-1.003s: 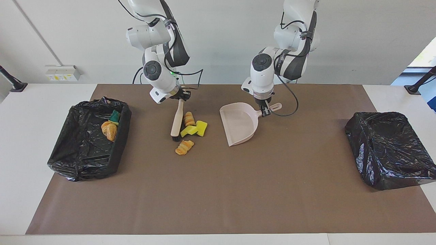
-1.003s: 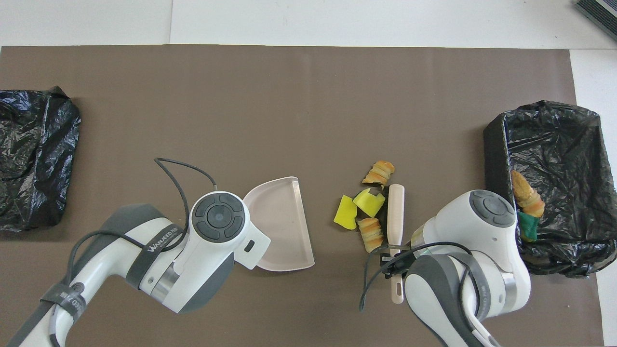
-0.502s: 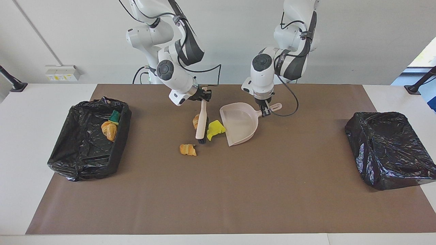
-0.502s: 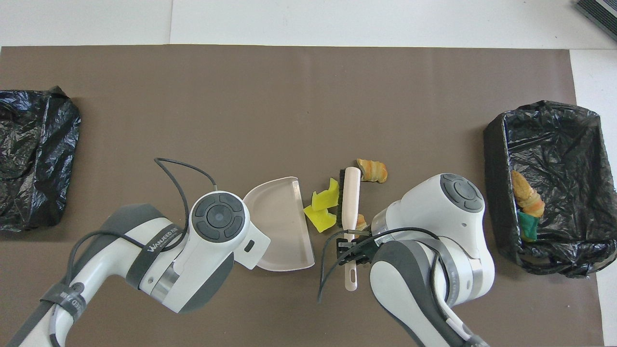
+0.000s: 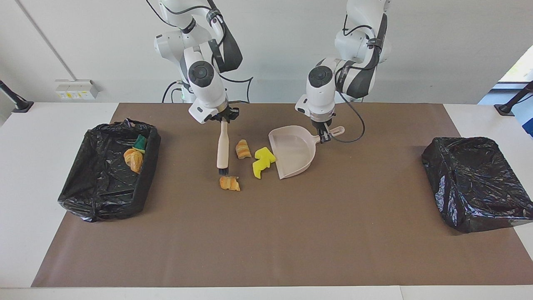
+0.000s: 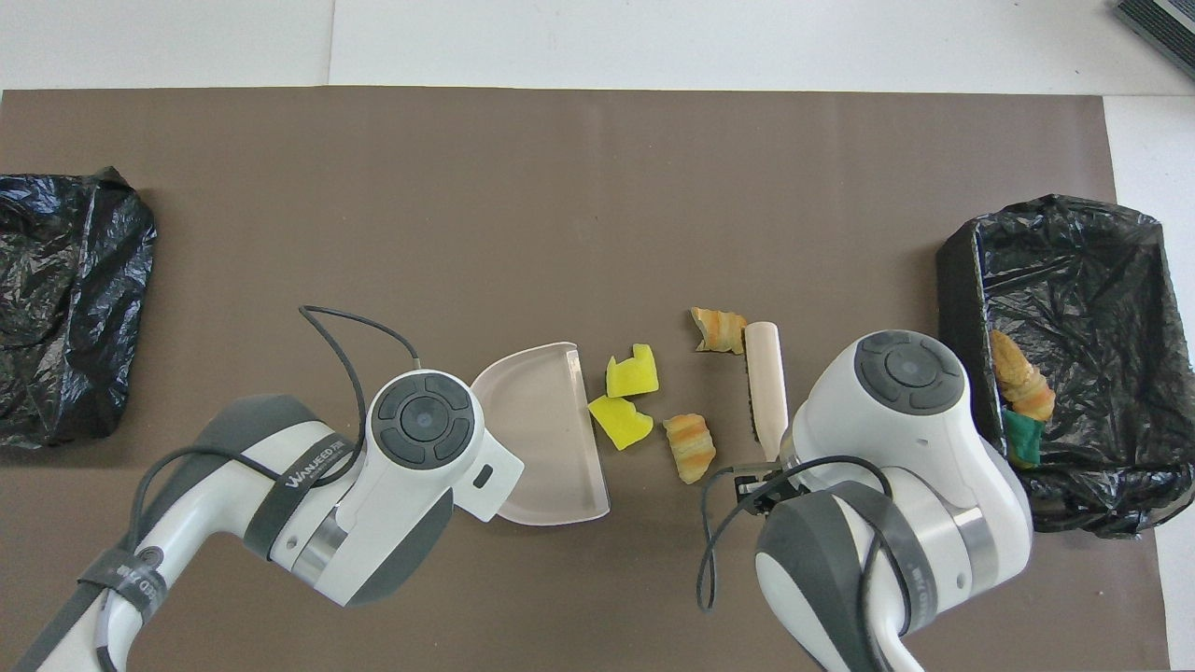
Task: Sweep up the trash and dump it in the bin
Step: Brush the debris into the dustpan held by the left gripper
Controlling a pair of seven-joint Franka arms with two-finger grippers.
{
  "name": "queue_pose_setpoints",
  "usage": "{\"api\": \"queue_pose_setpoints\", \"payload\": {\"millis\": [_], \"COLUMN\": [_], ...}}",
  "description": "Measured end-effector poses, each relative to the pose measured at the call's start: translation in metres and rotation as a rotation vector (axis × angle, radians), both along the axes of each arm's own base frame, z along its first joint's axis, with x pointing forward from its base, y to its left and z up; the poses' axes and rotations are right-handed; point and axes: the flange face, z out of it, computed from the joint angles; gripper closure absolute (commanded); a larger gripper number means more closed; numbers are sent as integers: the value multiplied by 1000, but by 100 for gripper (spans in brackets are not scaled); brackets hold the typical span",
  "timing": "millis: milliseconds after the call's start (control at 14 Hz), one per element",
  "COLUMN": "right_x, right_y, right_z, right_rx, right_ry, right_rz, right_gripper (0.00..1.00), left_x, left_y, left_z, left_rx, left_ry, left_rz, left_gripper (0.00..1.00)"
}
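The right gripper [image 5: 223, 118] clamps a smooth beige brush [image 5: 222, 146], the left gripper [image 5: 324, 134] clamps the glossy scoop-shaped dustpan [image 5: 292, 151], and spongy yellow and flaky orange trash [image 5: 262, 160] lies between them mid-mat [image 5: 266, 233].

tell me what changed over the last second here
The right tool swept the brush toward the dustpan, pushing the two yellow sponge pieces to its mouth, then drew back. Both bread lumps got left out. The left tool kept holding the dustpan still.

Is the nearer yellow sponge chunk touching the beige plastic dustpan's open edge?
Touching: overhead view shows the sponge chunk meeting the dustpan lip, no mat between.
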Motion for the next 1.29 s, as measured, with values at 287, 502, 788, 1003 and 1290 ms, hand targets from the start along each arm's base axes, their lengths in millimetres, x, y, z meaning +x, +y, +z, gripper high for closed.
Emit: {"api": "queue_pose_setpoints", "payload": {"millis": [287, 502, 788, 1003, 1290], "right_x": [-44, -48, -45, -40, -37], "right_y": [18, 52, 109, 143, 180], "right_z": [-45, -79, -83, -74, -42], "right_rx": [-113, -84, 55, 232, 333], "right_ry": [38, -22, -26, -36, -51], "right_rz": [-2, 50, 10, -104, -147], "right_gripper": [100, 100, 100, 100, 100], "left_x": [3, 3, 2, 1, 2], "left_y": [4, 6, 4, 2, 1], "left_z": [0, -1, -1, -1, 0], "left_rx": [1, 1, 1, 0, -5], "left_ry": [0, 1, 1, -2, -8], "left_rz": [11, 15, 11, 9, 9], "left_gripper": [100, 100, 100, 100, 100]}}
